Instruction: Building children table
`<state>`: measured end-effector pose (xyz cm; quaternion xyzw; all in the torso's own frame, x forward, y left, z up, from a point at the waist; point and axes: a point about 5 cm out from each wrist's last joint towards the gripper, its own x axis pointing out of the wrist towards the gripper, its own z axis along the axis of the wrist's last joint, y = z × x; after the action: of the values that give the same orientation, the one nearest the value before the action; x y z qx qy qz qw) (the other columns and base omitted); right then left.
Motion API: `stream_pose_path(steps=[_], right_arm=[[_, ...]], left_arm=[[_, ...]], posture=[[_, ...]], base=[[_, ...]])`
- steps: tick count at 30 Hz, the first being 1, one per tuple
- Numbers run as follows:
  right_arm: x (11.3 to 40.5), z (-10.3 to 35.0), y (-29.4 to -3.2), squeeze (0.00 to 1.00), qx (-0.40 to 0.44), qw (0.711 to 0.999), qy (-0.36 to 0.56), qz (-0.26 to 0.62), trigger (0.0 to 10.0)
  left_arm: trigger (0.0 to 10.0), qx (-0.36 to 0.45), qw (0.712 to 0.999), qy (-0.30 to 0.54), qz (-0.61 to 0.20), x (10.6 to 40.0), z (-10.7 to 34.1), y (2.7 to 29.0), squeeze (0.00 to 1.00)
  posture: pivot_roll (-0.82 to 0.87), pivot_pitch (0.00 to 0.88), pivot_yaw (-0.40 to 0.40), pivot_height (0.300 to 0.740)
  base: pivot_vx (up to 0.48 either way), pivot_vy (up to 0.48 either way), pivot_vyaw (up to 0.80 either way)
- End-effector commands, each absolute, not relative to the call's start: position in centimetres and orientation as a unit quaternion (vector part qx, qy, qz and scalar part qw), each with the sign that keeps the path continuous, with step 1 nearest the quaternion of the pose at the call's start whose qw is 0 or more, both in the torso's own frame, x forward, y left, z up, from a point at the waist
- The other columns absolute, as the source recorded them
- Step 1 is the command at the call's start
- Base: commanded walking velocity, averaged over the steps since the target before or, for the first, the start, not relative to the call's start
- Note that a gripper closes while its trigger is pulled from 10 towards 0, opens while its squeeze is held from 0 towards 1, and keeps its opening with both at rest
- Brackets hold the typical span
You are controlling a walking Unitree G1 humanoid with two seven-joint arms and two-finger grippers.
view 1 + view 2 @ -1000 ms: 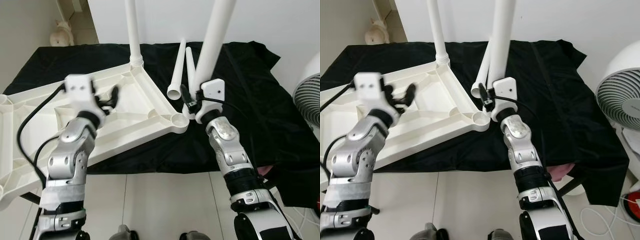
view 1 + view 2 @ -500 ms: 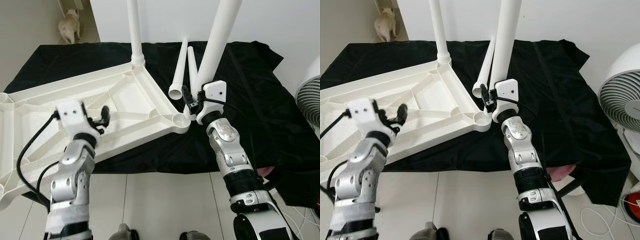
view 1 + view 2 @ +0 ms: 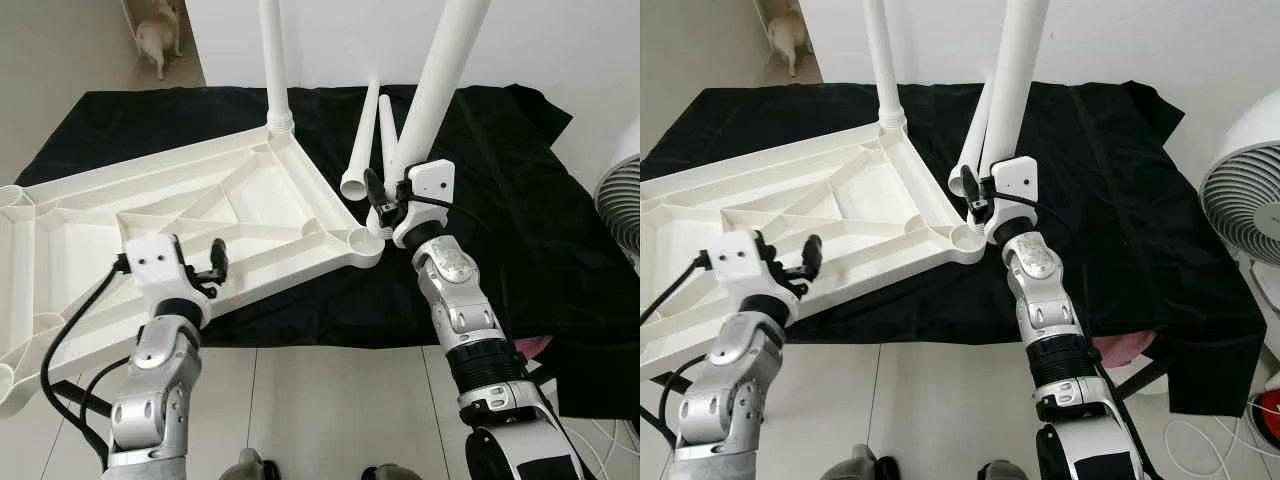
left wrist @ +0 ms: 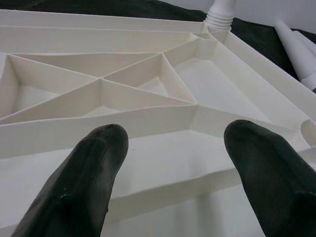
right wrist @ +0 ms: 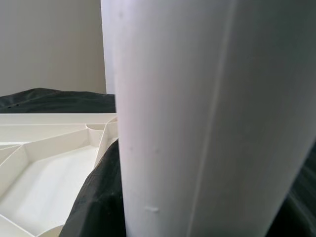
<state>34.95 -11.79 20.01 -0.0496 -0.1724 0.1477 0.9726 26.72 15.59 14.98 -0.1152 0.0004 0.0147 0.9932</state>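
while the upturned white tabletop (image 3: 190,215) lies ribbed side up on the black cloth (image 3: 500,170), its near edge hanging off the front of the surface, the right gripper (image 3: 385,205) is clamped around a long white leg (image 3: 432,95), holding it nearly upright just at 3 o'clock of the near corner socket (image 3: 360,240). the right wrist view has that leg pressed hard against the dark fingers. one leg is already standing in the far corner socket (image 3: 278,125), at 12 o'clock of the tabletop's middle, and two spare legs (image 3: 365,140) lie on the cloth just behind the gripper, side by side.

down at 7 o'clock, the left gripper (image 3: 210,270) hovers by the tabletop's near rail, fingers (image 4: 86,192) spread wide with nothing between them, the ribbed underside in view past the tips.

judging the handling: this looks like hollow moulded plastic, light and stiff, smooth enough to slip under a loose pinch. the leg is tall, so a grip low by its threaded end gives control of the tip but leaves the top free to sway. the tabletop is likely light enough to skate on the cloth when the leg is pushed or twisted in, so bracing the rail beside the socket seems the sensible hold for the free gripper. a dog (image 3: 160,35) wanders at the far left.
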Motion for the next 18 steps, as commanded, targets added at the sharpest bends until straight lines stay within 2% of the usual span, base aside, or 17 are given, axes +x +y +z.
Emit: stream_pose_path(steps=[1,4,7,9,13,18], right_arm=[[34.9,20.3,-11.4,0.0,-0.044,0.97,-0.183,0.153,10.0],[34.9,20.3,-11.4,0.0,-0.044,0.97,-0.183,0.153,10.0],[35.1,20.2,-11.2,0.0,-0.043,0.97,-0.182,0.156,10.0],[35.1,20.2,-11.2,0.0,-0.043,0.97,-0.182,0.157,10.0],[35.1,19.5,-10.5,0.0,-0.05,0.967,-0.166,0.186,10.0],[35.1,19.1,-10.3,0.0,-0.06,0.964,-0.157,0.205,10.0]], left_arm=[[10.0,-0.115,0.993,0.003,-0.002,26.6,14.7,15.4,0.0],[10.0,-0.11,0.994,0.002,-0.005,26.6,14.6,15.3,0.0],[10.0,-0.039,0.991,-0.01,-0.128,26.3,15.2,12.6,0.0],[10.0,-0.037,0.988,-0.014,-0.151,26.2,15.4,12.0,0.0],[10.0,0.005,0.955,-0.045,-0.295,26.0,17.6,9.2,0.0],[10.0,0.017,0.936,-0.05,-0.349,25.6,18.4,8.3,0.0]], posture=[[-0.09,0.016,0.095,0.74],[-0.09,0.016,0.095,0.74],[-0.08,0.0,0.088,0.74],[-0.08,0.0,0.088,0.74],[-0.06,0.009,0.073,0.74],[-0.06,0.015,0.072,0.74]], base=[[0.0,0.0,0.0],[0.0,0.0,0.0],[0.0,0.0,0.0],[0.0,0.0,0.0],[0.0,0.0,0.0],[0.0,0.0,0.0]])
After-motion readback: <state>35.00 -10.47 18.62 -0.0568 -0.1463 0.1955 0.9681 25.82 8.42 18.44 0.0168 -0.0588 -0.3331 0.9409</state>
